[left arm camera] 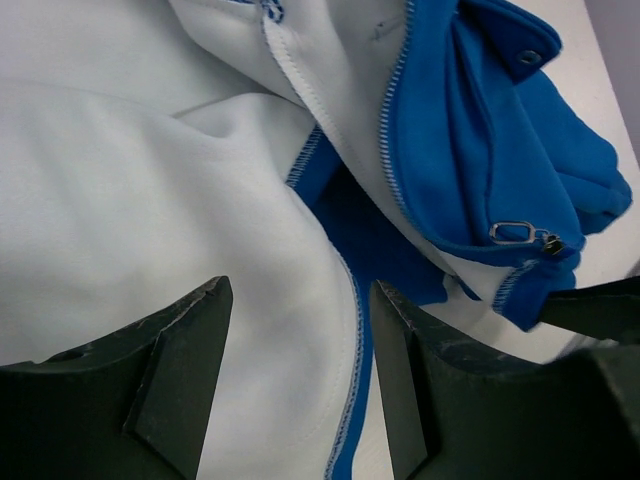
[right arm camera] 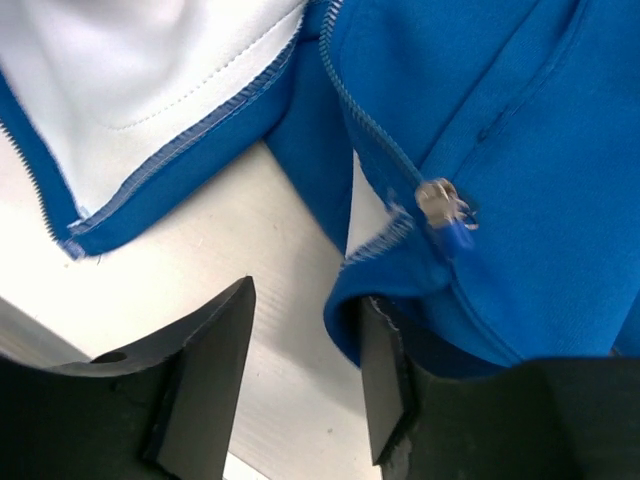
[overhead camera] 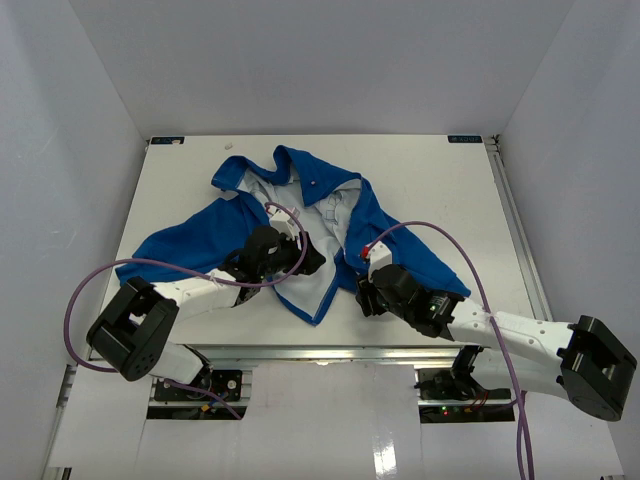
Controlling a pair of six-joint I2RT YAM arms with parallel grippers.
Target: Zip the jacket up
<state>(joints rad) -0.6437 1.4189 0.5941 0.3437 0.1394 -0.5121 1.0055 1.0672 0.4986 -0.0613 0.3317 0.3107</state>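
Observation:
The blue jacket (overhead camera: 400,235) lies spread open on the white table (overhead camera: 450,190), its pale lining (overhead camera: 300,275) facing up. My left gripper (overhead camera: 305,258) hovers over the left front panel. In the left wrist view it (left arm camera: 295,330) is open, with the lining's (left arm camera: 150,200) stitched edge lying between the fingers and a metal zipper pull (left arm camera: 513,232) further right. My right gripper (overhead camera: 366,292) sits at the right panel's lower corner. In the right wrist view it (right arm camera: 305,295) is open over bare table, the blue hem (right arm camera: 350,320) drapes against its right finger, and the zipper slider (right arm camera: 440,203) is just beyond.
Purple cables (overhead camera: 440,235) loop above both arms. The table's front edge and metal rail (overhead camera: 330,350) run just behind the grippers. White walls enclose the table on three sides. The left panel's lower corner (right arm camera: 75,240) shows at the left of the right wrist view.

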